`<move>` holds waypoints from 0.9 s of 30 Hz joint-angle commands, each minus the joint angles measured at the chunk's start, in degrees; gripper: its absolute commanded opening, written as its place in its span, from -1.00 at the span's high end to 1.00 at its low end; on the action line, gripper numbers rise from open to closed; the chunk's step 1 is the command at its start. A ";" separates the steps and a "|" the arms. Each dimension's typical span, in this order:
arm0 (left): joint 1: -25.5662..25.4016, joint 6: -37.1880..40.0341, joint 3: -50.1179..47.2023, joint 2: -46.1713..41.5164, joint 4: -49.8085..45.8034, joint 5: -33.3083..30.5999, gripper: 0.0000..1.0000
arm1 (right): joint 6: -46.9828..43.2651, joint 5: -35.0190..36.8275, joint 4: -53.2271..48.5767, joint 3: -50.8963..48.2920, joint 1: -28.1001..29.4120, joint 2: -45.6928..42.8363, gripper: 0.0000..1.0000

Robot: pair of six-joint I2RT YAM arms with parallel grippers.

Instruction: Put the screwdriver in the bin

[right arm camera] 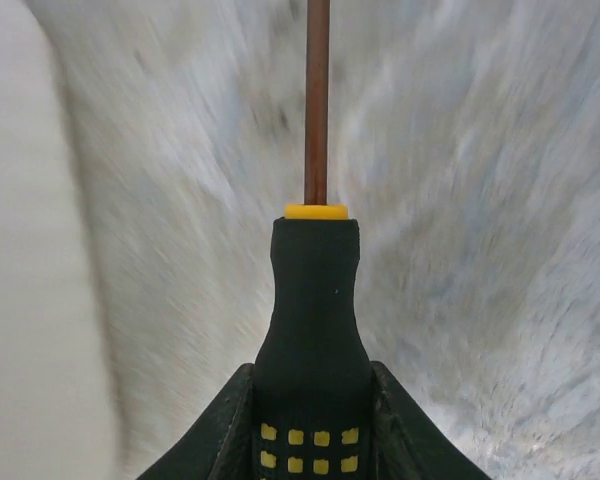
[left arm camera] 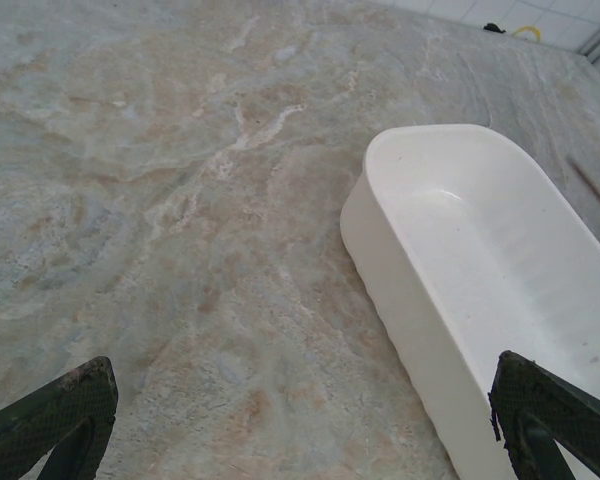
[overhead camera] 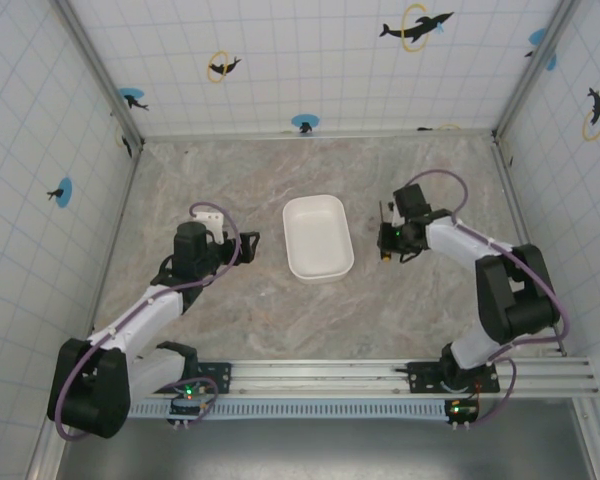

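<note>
The screwdriver (right arm camera: 315, 320) has a black handle with yellow squares and a thin dark shaft pointing away from the wrist camera. My right gripper (right arm camera: 313, 430) is shut on its handle, both fingers pressed against the sides. From above, the right gripper (overhead camera: 388, 243) holds the screwdriver (overhead camera: 383, 232) just right of the bin. The white bin (overhead camera: 318, 237) sits mid-table and holds nothing. My left gripper (overhead camera: 248, 245) stands open to the left of the bin (left arm camera: 480, 260), whose near wall lies beyond its spread fingertips (left arm camera: 550, 415).
The marble tabletop (overhead camera: 310, 310) is ringed by tiled walls with dolphin stickers. Blur streaks the table in the right wrist view. The bin's right side appears there as a pale band (right arm camera: 30, 300).
</note>
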 commanded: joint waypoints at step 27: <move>-0.23 1.76 0.91 1.13 -0.16 -1.91 -0.95 | 15.81 28.27 0.55 17.22 30.80 7.86 1.00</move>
